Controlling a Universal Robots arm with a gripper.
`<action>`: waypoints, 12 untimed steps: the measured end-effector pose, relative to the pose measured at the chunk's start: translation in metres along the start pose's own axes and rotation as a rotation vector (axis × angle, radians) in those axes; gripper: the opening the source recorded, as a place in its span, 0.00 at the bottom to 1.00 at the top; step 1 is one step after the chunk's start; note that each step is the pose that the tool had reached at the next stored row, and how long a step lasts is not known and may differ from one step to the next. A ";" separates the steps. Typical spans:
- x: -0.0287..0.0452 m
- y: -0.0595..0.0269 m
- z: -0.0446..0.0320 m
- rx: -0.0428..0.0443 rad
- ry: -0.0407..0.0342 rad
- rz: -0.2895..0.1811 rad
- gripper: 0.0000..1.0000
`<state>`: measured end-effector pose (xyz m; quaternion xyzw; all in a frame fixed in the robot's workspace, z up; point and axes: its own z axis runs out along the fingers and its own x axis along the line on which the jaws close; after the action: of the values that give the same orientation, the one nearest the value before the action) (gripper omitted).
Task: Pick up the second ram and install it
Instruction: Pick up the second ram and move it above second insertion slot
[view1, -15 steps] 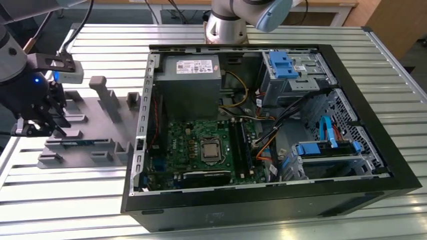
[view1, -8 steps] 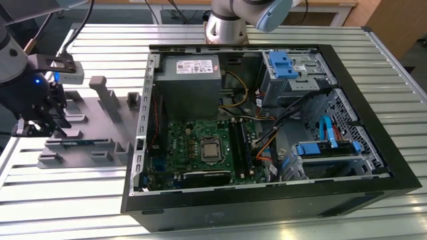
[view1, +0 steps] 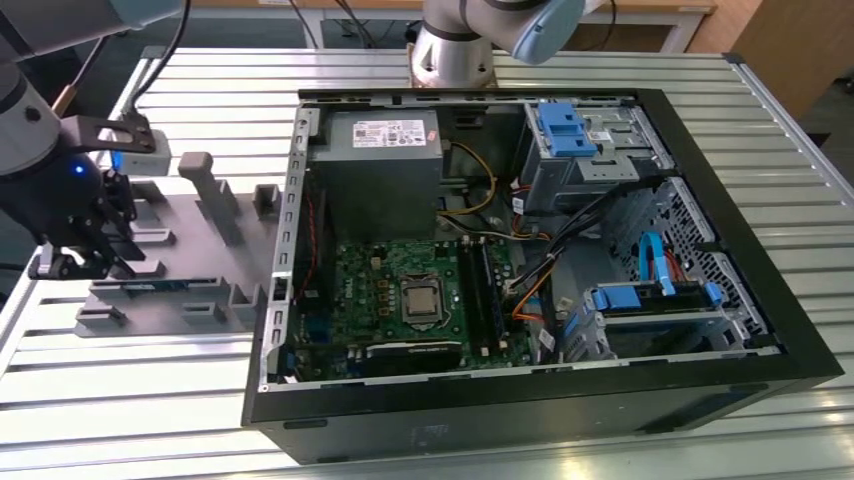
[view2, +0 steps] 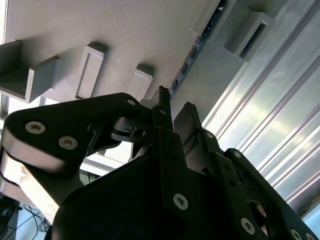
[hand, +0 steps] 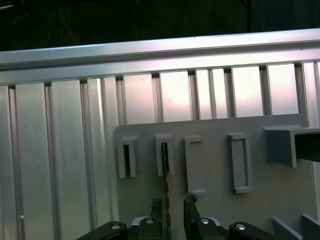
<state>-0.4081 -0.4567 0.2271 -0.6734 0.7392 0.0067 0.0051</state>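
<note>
Exterior view, tray: the grey holder tray (view1: 200, 250) is lying beside the open computer case (view1: 747, 330), at the exterior view's left, carrying the second ram (view1: 144, 287) in slots along one edge.
Exterior view, arm: the gripper (view1: 83, 262) is hanging just over that edge, pointing down.
First wrist view, ram: it is showing edge-on (hand: 165, 170), a thin dark strip standing in a tray (hand: 215, 200) slot.
First wrist view, jaws: they are standing parted, a finger (hand: 190, 212) either side of the strip, not clamping.
Second wrist view, ram: dark green with small chips (view2: 197, 47), it is running toward the fingertips (view2: 189, 112).

A slatted aluminium bench (view1: 120, 400) carries a grey plastic holder tray (view1: 200, 255) at the exterior view's left and an open black computer case (view1: 534, 410) centre-right.
</note>
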 end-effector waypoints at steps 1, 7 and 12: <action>0.0001 -0.0001 0.0011 0.0001 0.0002 0.000 0.31; 0.0007 -0.0001 0.0071 0.0005 0.0007 0.000 0.31; 0.0014 -0.0002 0.0120 0.0008 0.0009 -0.011 0.31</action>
<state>-0.4081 -0.4579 0.2150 -0.6776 0.7354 0.0061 0.0050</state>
